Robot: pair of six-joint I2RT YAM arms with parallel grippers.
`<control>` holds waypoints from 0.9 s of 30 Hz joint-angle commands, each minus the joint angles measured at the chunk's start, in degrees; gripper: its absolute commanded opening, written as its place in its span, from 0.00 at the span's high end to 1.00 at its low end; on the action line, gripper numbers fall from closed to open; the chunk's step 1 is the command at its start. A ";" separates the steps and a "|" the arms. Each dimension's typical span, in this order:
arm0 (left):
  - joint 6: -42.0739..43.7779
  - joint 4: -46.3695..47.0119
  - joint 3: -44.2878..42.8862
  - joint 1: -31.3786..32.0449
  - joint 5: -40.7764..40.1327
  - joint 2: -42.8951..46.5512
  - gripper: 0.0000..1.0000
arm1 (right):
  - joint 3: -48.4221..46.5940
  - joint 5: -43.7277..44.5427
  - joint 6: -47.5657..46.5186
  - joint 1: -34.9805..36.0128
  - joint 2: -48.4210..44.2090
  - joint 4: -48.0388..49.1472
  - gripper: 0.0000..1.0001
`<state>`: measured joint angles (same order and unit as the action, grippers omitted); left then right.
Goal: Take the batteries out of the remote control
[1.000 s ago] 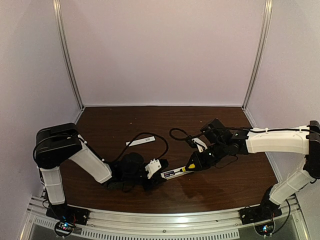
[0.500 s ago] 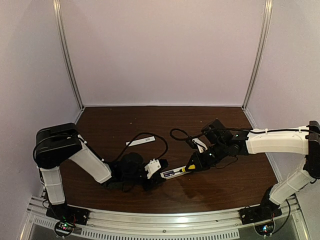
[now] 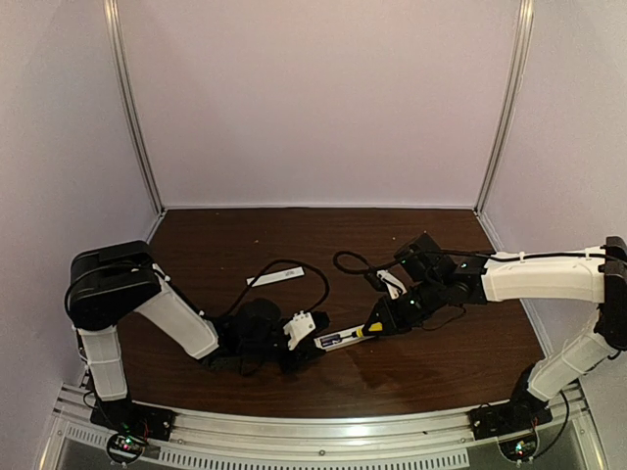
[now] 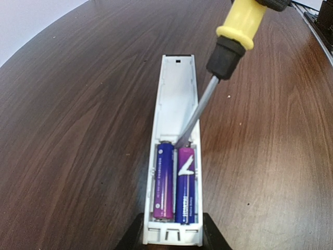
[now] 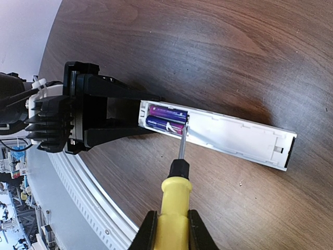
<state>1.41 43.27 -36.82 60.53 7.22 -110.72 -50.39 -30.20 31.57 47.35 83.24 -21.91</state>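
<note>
The left arm [image 3: 176, 318] lies low over the table [image 3: 294, 230]. The left gripper [image 4: 171, 240] is closed partway on the near end of the remote [image 4: 177, 99], with one dark finger on each long side. Behind that arm, well apart from the remote, a thin white cover [image 3: 276, 278] lies flat on the wood beside a loop of black cable [image 3: 294, 260].

The remote lies near the front middle of the table, flat and open side up. It runs from the left gripper toward the right arm [image 3: 539, 277]. Both batteries [image 4: 163, 182] sit in it side by side, lengthwise, in the end next to the left fingers. They are purple-blue. The rest of the compartment is bare white plastic, with a small dark slot [image 4: 177, 60] at the far end.

To the right we see the screwdriver [image 5: 177, 200]. Its metal shaft slants down into the open compartment, and its tip meets the batteries' far ends at about the divider between the two — we cannot tell whether it sits under a battery or only against it. The right gripper [image 5: 173, 232] is clamped tight on the yellow handle, a finger on each side — the right arm reaches in from the table's right edge.
</note>
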 commanded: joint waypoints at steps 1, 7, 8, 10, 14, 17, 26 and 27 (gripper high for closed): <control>2.81 0.78 -0.43 0.73 0.71 -2.73 1.00 | -0.62 -9.89 0.25 1.97 1.10 7.40 1.00; 2.69 0.79 -0.36 0.72 0.76 -2.84 1.00 | -0.96 -9.89 0.20 1.95 1.05 7.12 1.00; 2.72 0.78 -0.36 0.68 0.85 -2.84 1.00 | -1.02 -9.96 0.33 2.00 0.99 7.12 1.00; 2.72 0.77 -0.36 0.68 0.86 -2.92 1.00 | -1.15 -9.89 0.41 2.01 0.87 7.15 1.00; 2.68 0.89 -0.36 0.72 0.94 -3.01 1.00 | -1.68 -9.88 0.42 1.95 0.76 6.68 1.00; 2.63 0.86 -0.36 0.73 1.02 -3.10 1.00 | -2.11 -9.80 0.34 1.97 0.62 6.28 1.00; 2.55 0.95 -0.45 0.72 1.21 -3.28 1.00 | -2.85 -9.28 0.11 2.02 0.60 5.20 1.00; 2.55 0.96 -0.52 0.72 1.20 -3.32 1.00 | -2.80 -9.27 0.07 1.96 0.57 5.13 1.00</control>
<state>1.89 44.10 -36.75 60.51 7.27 -111.07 -51.11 -29.98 31.75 47.35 83.24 -22.98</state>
